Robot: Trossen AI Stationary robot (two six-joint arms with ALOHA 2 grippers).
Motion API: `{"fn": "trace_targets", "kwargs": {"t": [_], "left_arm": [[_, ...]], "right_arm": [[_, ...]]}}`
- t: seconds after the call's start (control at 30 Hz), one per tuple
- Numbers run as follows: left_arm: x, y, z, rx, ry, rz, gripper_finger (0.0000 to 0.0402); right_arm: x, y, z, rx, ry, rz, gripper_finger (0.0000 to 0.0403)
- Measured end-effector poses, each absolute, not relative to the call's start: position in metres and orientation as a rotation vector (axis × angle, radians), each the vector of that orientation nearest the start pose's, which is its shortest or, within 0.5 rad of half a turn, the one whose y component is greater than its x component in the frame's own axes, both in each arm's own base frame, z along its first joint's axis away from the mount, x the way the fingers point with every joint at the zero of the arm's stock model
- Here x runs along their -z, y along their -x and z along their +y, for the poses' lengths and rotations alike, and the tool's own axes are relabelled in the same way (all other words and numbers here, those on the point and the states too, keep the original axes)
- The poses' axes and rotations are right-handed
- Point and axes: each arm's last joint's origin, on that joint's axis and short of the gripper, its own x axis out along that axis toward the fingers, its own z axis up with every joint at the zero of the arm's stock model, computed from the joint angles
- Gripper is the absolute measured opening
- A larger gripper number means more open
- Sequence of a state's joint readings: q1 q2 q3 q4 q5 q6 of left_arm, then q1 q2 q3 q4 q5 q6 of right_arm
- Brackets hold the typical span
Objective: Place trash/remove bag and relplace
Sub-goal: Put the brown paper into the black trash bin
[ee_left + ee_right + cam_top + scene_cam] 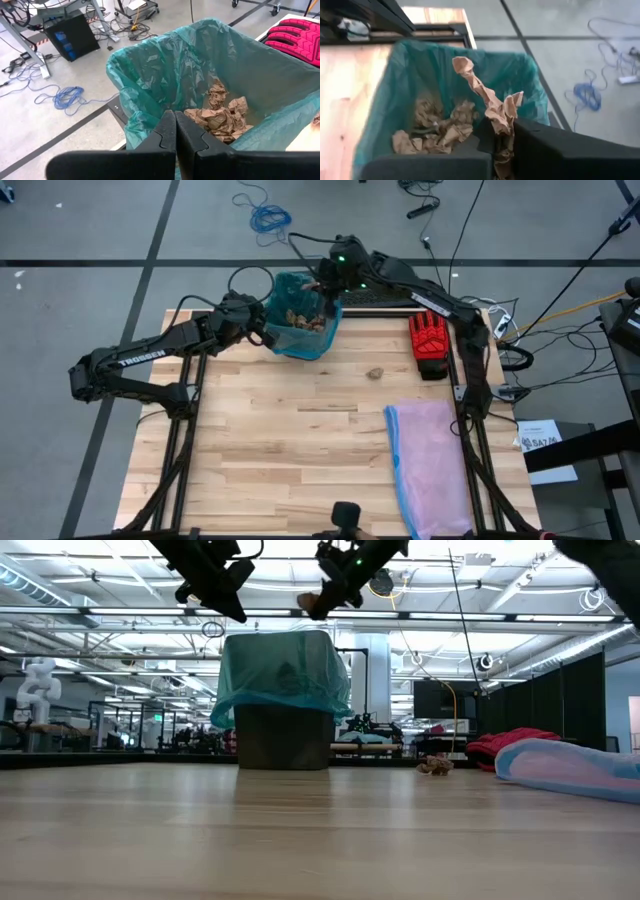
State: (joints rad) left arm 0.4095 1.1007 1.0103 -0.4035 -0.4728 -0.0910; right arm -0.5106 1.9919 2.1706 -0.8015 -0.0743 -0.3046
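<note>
Right claw (502,135) is pinching a twisted brown paper wad (490,102) above the open mouth of the teal bag (300,330), which is lining a bin at the worktop's far edge. More wads (220,117) are lying in the bag's bottom. Left claw (175,135), fingers pressed together and holding nothing, is hanging just beside the bag's near rim.

Risks: the wad is long and dangling; if it is let go off-centre it could be catching on the rim or dropping outside. The thin liner could be snagging on either claw and pulling off the bin. One wad (376,373) is lying loose on the worktop, easy to miss.

Surface: pale wood-plank worktop (300,440), with a red glove (430,340) and a pink bag (430,465) to the right. Room: grey floor, blue cable coil (268,218), open workshop beyond.
</note>
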Motion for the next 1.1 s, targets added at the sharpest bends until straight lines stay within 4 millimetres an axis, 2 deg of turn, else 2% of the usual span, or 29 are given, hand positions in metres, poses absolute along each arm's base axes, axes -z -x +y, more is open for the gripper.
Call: {"fn": "trace_targets", "kwargs": {"t": [0.1,0.43,0.63,0.77,0.9,1.0,1.1], "left_arm": [[-0.332,-0.208,0.105,-0.887,0.067,0.473,0.0],[-0.332,-0.207,0.105,-0.887,0.067,0.476,0.0],[-0.332,-0.207,0.104,-0.887,0.068,0.477,0.0],[-0.331,-0.207,0.104,-0.887,0.068,0.478,0.0],[-0.331,-0.207,0.104,-0.886,0.067,0.483,0.0],[-0.331,-0.207,0.104,-0.886,0.067,0.484,0.0],[-0.331,-0.207,0.104,-0.89,0.064,0.483,0.0]], "right_arm": [[-0.39,-0.389,-0.215,0.324,0.116,0.658,0.0052],[-0.396,-0.396,-0.211,0.303,0.212,0.597,0.0202],[-0.396,-0.396,-0.211,0.295,0.231,0.606,0.0243],[-0.398,-0.384,-0.203,0.254,0.25,0.689,0.0234],[-0.409,-0.359,-0.188,0.202,0.247,0.803,0.0194],[-0.409,-0.346,-0.177,0.167,0.199,0.906,0.0142],[-0.405,-0.342,-0.169,0.128,0.189,0.975,0.006]]}}
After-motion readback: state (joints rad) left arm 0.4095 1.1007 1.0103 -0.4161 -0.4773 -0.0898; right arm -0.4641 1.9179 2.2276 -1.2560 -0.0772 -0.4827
